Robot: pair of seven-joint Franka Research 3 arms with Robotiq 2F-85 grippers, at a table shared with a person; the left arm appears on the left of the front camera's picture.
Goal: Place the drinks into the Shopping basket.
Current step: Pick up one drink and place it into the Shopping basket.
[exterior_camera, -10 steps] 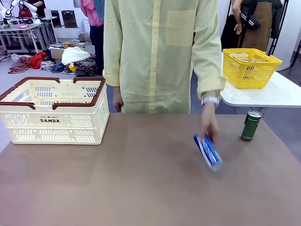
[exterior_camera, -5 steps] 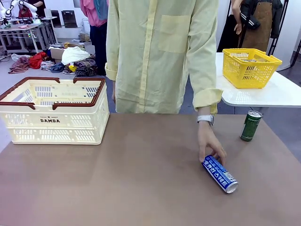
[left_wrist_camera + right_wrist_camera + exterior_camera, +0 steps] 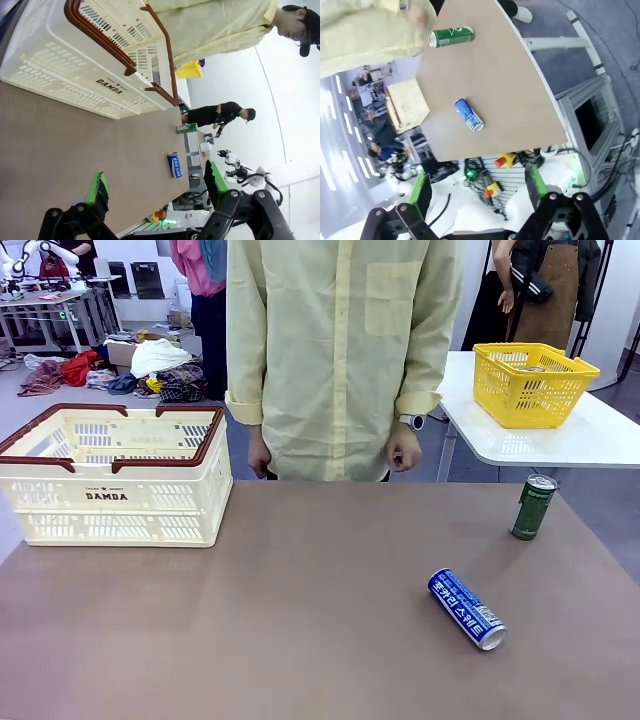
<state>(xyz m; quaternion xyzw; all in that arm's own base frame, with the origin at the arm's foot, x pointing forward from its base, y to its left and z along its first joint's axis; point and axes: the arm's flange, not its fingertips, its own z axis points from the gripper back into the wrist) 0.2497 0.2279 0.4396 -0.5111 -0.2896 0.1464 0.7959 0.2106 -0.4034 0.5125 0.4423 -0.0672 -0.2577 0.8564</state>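
The left hand (image 3: 154, 186) and right hand (image 3: 478, 189) hang with fingers apart, gripping nothing; the blue can (image 3: 467, 609) lies on its side on the tabletop (image 3: 300, 640), likely to roll, best pinched across its mid-body; the green can (image 3: 534, 507) stands upright near the far right edge; both look smooth and easily dented; full or empty, I cannot tell; the Shopping basket (image 3: 110, 510), far left, hides its floor behind its near wall.

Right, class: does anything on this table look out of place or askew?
The blue can lies on its side on the table, while the green can stands upright. No spill shows.
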